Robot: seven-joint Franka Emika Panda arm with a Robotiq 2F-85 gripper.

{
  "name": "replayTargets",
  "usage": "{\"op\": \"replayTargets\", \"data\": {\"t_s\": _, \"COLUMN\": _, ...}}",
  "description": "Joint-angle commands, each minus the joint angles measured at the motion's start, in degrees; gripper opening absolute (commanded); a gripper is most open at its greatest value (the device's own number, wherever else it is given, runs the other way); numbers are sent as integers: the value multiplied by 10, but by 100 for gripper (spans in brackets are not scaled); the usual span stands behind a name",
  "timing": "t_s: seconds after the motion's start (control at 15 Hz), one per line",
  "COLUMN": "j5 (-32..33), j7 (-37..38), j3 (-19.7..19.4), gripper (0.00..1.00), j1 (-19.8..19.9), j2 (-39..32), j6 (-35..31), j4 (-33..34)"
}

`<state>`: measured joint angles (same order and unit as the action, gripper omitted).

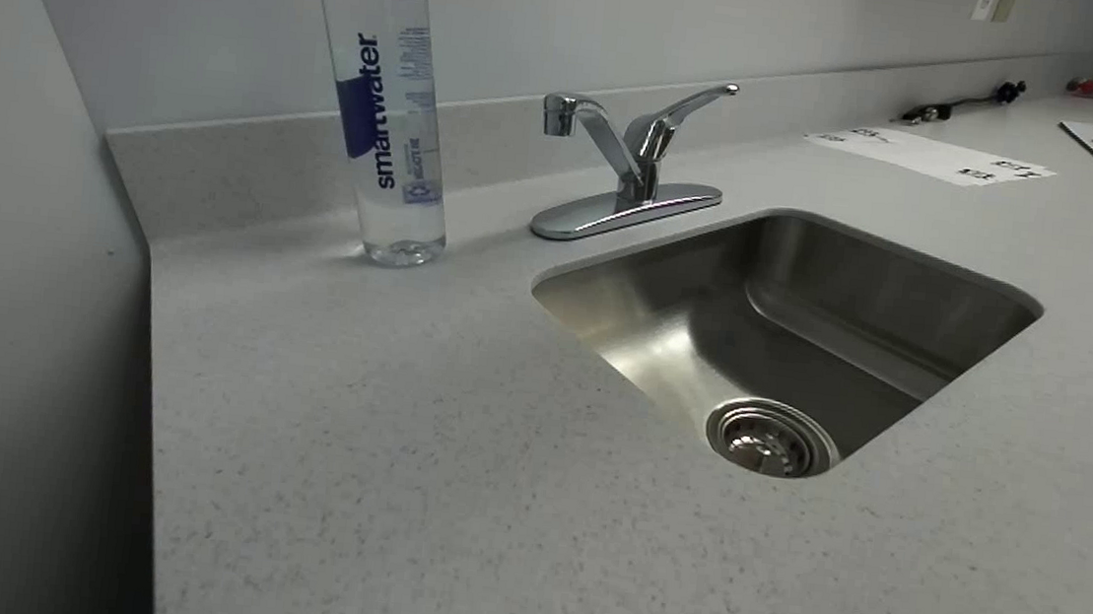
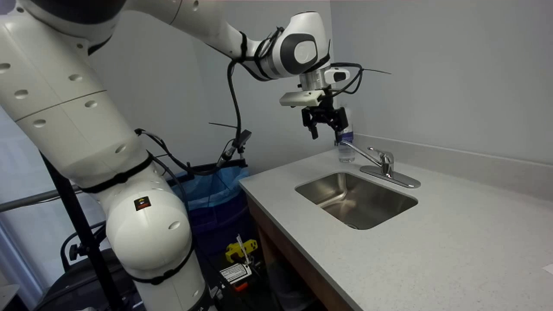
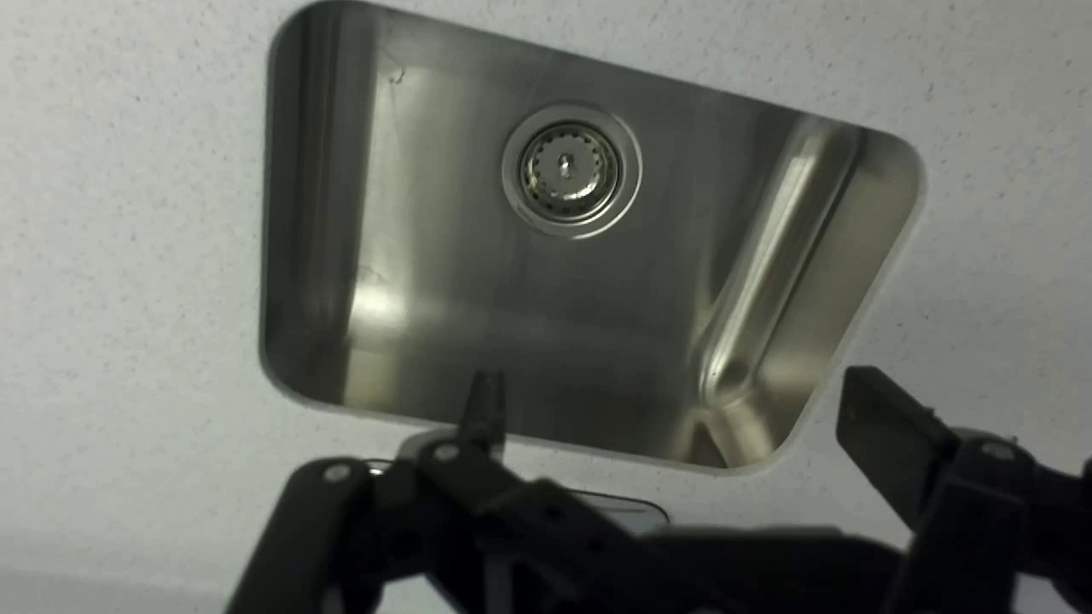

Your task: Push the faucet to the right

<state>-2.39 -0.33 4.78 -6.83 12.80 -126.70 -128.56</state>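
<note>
Pincer [image 2: 326,139] hangs at the end of the white arm [image 2: 103,129], pointing down above the counter [image 2: 453,242]; its two blk. fingers [image 3: 870,418] are spread wide, w/ nothing held b/w them. Task item, i.e. the chrome faucet [image 1: 639,182], stands at the rear edge of the s/s sink [image 3: 648,281], in front of the backsplash [image 1: 492,134], on an oval base plate [image 1: 604,215]. Spout [image 2: 362,153] runs out toward the water bottle [image 1: 388,135]; lever handle [image 1: 687,112] tilts up. N.B.: from where I stand, one fingertip [image 2: 338,136] lines up w/ the spout tip in an exterior view; the two read as apart, but the exact gap can't be judged. In the wrist view the drain strainer [image 3: 568,175] shows in full; part of the base plate peeks out past the pincer's dark linkage. Bottle is upright on the counter in both exterior views, part-full, near the faucet yet apart from it. Add'l items: a printed sheet [image 1: 926,157] lying flat on the counter past the sink; a dark-blue bin [image 2: 216,220] w/ a light-blue liner [image 2: 203,188], just beside the counter.
</note>
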Motion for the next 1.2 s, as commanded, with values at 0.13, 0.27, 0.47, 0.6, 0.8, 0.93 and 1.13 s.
{"op": "replayTargets", "data": {"t_s": 0.13, "j5": 8, "j7": -3, "j3": 24, "gripper": 100, "j1": -10, "j2": -128, "j6": -100, "j4": 95}}
{"op": "replayTargets", "data": {"t_s": 0.27, "j5": 1, "j7": -2, "j3": 33, "gripper": 100, "j1": -15, "j2": -169, "j6": -135, "j4": 124}}
{"op": "replayTargets", "data": {"t_s": 0.47, "j5": 1, "j7": -2, "j3": 42, "gripper": 100, "j1": -20, "j2": -220, "j6": -181, "j4": 165}}
{"op": "replayTargets", "data": {"t_s": 0.6, "j5": -5, "j7": -14, "j3": 47, "gripper": 100, "j1": -22, "j2": -252, "j6": -220, "j4": 190}}
{"op": "replayTargets", "data": {"t_s": 0.8, "j5": -8, "j7": -16, "j3": 55, "gripper": 100, "j1": -23, "j2": -295, "j6": -266, "j4": 224}}
{"op": "replayTargets", "data": {"t_s": 0.93, "j5": -10, "j7": -16, "j3": 61, "gripper": 100, "j1": -23, "j2": -321, "j6": -290, "j4": 243}}
{"op": "replayTargets", "data": {"t_s": 1.13, "j5": -20, "j7": -24, "j3": 75, "gripper": 100, "j1": -21, "j2": -356, "j6": -317, "j4": 268}}
